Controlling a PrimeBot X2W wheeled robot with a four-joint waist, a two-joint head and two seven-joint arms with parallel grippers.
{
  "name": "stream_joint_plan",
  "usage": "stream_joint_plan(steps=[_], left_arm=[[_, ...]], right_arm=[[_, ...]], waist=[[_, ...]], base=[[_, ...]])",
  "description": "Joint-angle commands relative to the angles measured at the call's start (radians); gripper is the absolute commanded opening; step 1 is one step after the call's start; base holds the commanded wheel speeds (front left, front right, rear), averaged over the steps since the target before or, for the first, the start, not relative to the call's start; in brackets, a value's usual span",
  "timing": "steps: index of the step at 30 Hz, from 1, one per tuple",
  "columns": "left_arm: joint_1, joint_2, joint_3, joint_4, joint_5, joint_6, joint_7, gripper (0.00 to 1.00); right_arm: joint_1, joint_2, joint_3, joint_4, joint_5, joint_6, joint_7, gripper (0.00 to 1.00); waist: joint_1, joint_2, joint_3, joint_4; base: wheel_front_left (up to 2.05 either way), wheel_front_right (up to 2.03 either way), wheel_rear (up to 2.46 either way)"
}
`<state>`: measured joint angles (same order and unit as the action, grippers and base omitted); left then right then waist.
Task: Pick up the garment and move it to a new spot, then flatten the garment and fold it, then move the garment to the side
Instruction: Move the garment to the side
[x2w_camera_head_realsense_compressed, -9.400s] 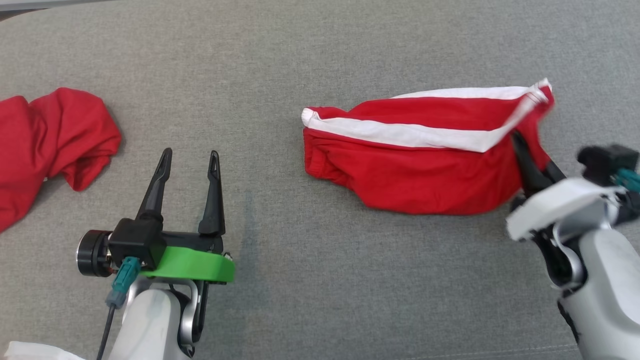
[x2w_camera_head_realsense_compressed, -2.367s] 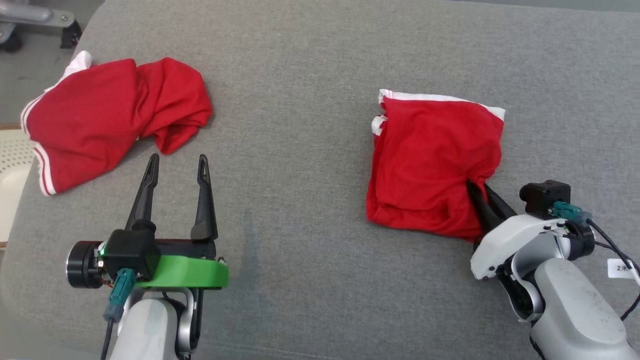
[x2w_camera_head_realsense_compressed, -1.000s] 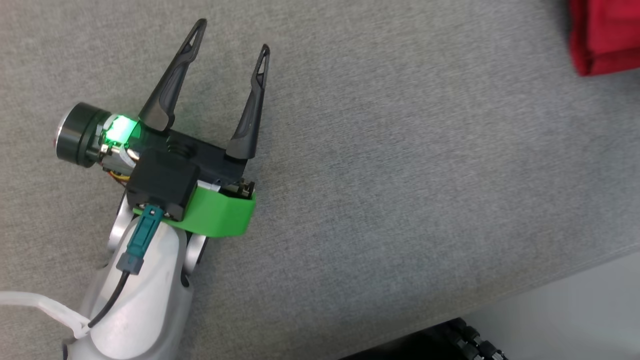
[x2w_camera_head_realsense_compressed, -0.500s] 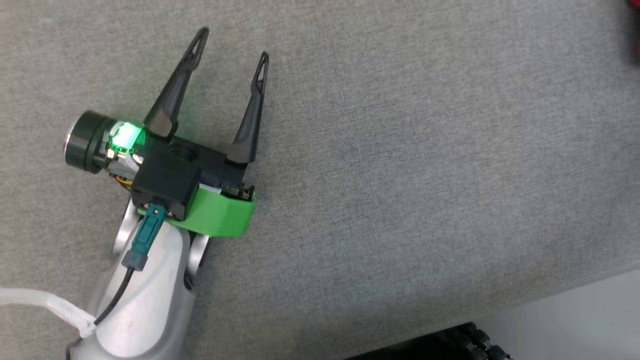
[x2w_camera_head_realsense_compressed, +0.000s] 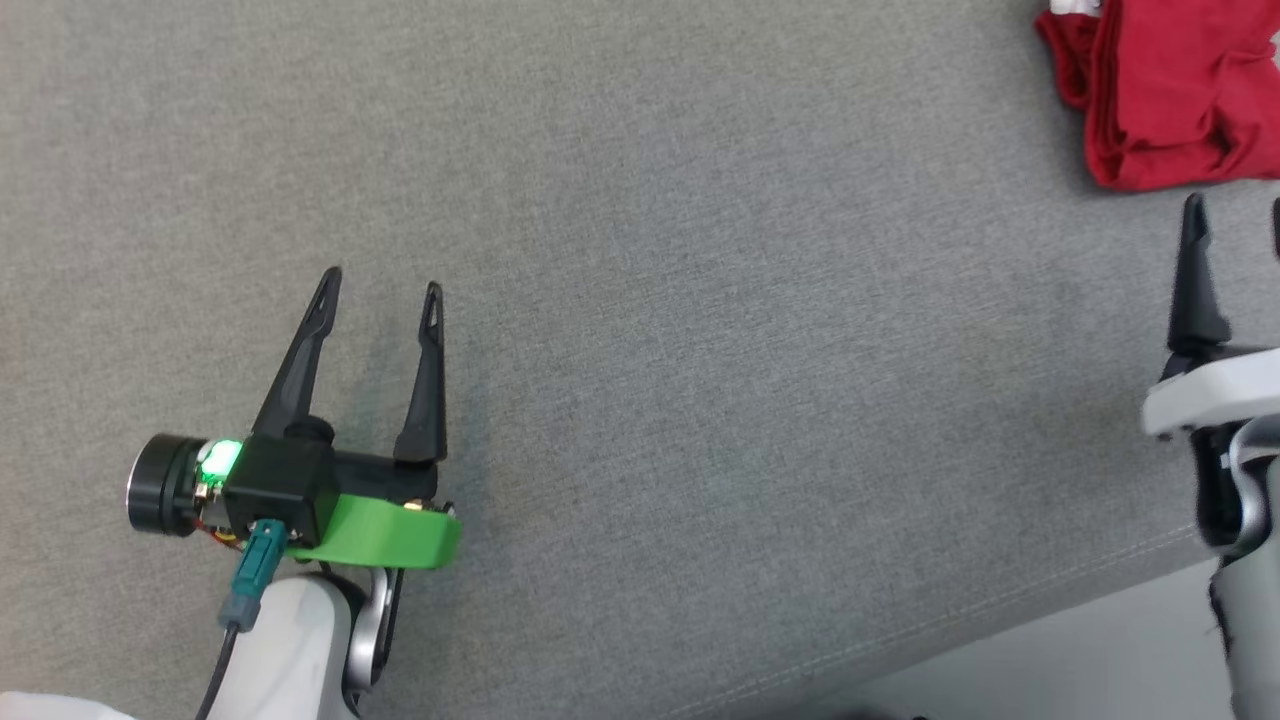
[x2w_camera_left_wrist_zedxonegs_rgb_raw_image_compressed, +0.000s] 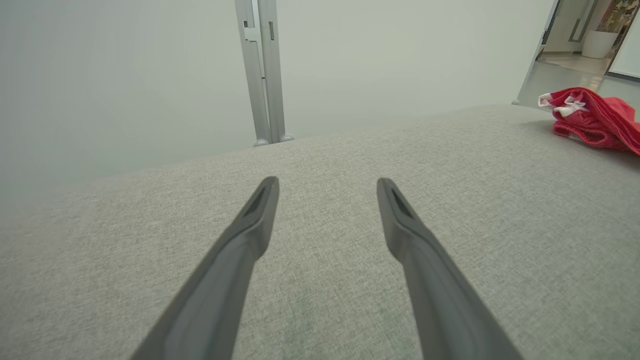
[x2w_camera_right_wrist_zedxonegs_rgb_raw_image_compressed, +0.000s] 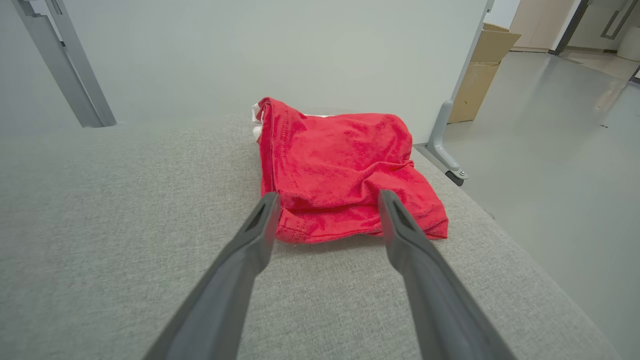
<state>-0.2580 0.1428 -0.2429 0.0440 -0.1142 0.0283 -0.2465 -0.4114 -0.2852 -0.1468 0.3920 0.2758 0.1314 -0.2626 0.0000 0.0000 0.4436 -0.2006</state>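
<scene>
The garment (x2w_camera_head_realsense_compressed: 1170, 100) is a red piece with white trim, lying folded and a little rumpled at the top right of the head view. My right gripper (x2w_camera_head_realsense_compressed: 1235, 210) stands open just short of its near edge, touching nothing. In the right wrist view the garment (x2w_camera_right_wrist_zedxonegs_rgb_raw_image_compressed: 340, 160) lies just beyond the right gripper (x2w_camera_right_wrist_zedxonegs_rgb_raw_image_compressed: 328, 195), whose two fingers stand well apart with nothing between them. My left gripper (x2w_camera_head_realsense_compressed: 382, 283) is open and empty over bare grey fabric at the lower left. The left wrist view shows the left gripper (x2w_camera_left_wrist_zedxonegs_rgb_raw_image_compressed: 327, 181) open, with the garment (x2w_camera_left_wrist_zedxonegs_rgb_raw_image_compressed: 595, 120) far off to the right.
Everything rests on a wide grey upholstered surface (x2w_camera_head_realsense_compressed: 700, 350). Its front edge runs across the lower right of the head view, with pale floor beyond. The garment lies close to the surface's right edge, where a metal leg (x2w_camera_right_wrist_zedxonegs_rgb_raw_image_compressed: 442, 145) and a cardboard box (x2w_camera_right_wrist_zedxonegs_rgb_raw_image_compressed: 492, 75) stand. A metal post (x2w_camera_left_wrist_zedxonegs_rgb_raw_image_compressed: 265, 75) rises behind.
My right gripper, shut on the garment's corner earlier, now stands open and clear of it. The head camera has swung, shifting the whole picture. The left gripper stays open.
</scene>
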Motion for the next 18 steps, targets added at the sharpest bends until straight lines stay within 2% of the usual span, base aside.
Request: stream_joint_plan(steps=[1,8,18], left_arm=[[0.034,0.003,0.012,0.001,-0.011,0.011,0.001,1.00],[0.109,-0.004,0.026,0.002,-0.044,0.035,0.011,1.00],[0.161,-0.016,0.046,0.038,-0.076,0.063,0.003,1.00]], right_arm=[[0.039,0.026,0.019,-0.038,-0.010,-0.001,-0.003,1.00],[0.164,0.097,0.091,-0.177,-0.028,-0.001,0.000,1.00],[0.264,0.141,0.140,-0.329,-0.062,-0.001,0.049,1.00]], waist=[[0.0000,0.0000,-0.117,-0.017],[0.0000,0.0000,-0.186,0.018],[0.0000,0.0000,-0.248,0.115]], base=[[0.00,0.00,0.00],[0.00,0.00,0.00],[0.00,0.00,0.00]])
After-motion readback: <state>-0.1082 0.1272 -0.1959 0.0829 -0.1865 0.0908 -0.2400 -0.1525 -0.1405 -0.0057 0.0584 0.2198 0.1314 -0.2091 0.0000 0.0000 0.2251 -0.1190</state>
